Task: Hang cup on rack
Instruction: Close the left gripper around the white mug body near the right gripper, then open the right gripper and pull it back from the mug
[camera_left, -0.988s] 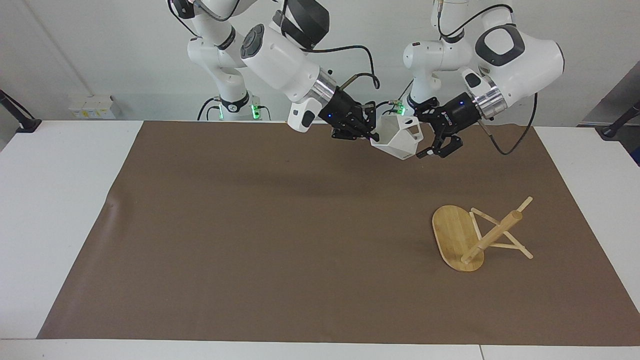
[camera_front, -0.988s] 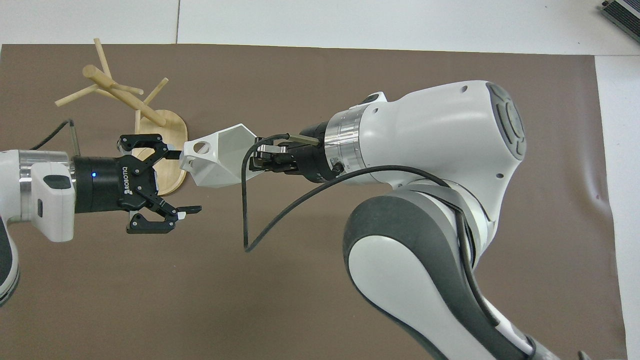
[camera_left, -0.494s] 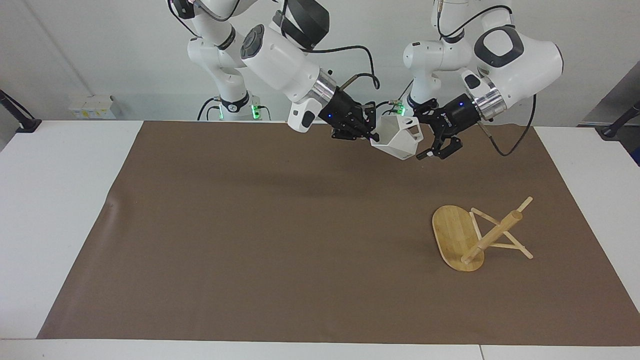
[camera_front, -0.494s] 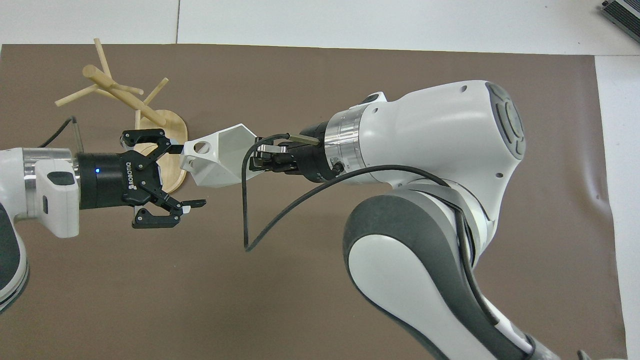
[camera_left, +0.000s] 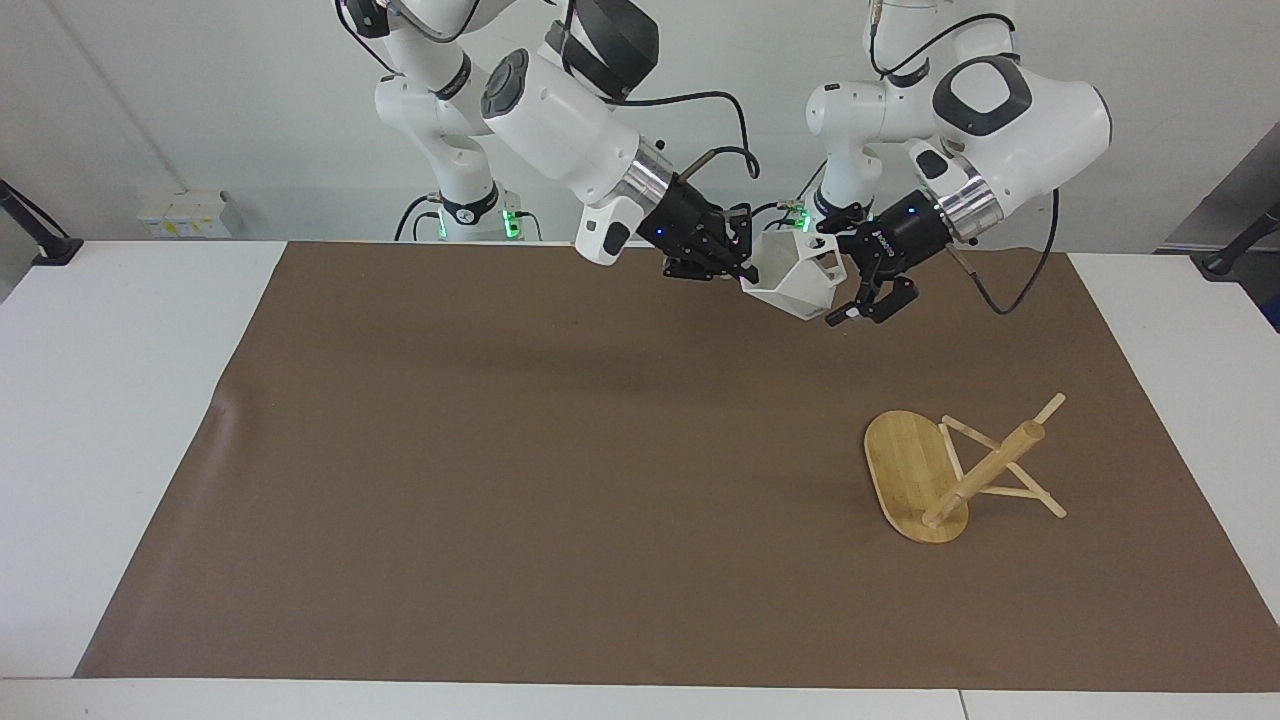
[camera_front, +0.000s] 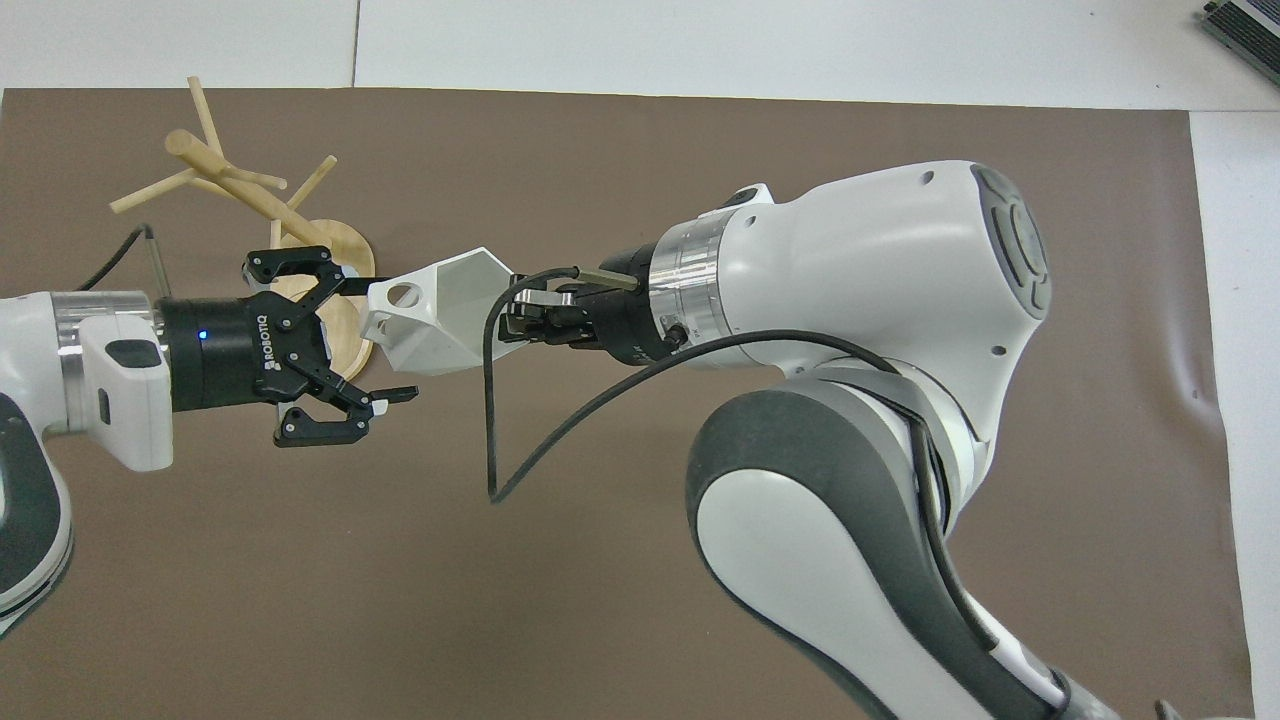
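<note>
My right gripper (camera_left: 742, 270) is shut on the rim of the white faceted cup (camera_left: 792, 283) and holds it tilted in the air over the brown mat, handle pointing at my left gripper. It also shows in the overhead view (camera_front: 515, 312), where the cup (camera_front: 440, 320) shows its round handle hole. My left gripper (camera_left: 838, 282) is open, its fingers standing either side of the cup's handle end, as the overhead view (camera_front: 372, 335) also shows. The bamboo rack (camera_left: 950, 475) lies tipped over on the mat toward the left arm's end, resting on its base edge and pegs (camera_front: 240, 190).
The brown mat (camera_left: 500, 480) covers most of the white table (camera_left: 110, 400). A black cable (camera_front: 520, 440) loops from my right wrist over the mat.
My left gripper has moved closer to the cup, so its open fingers now straddle the handle end. The right gripper, the cup and the rack have stayed put.
</note>
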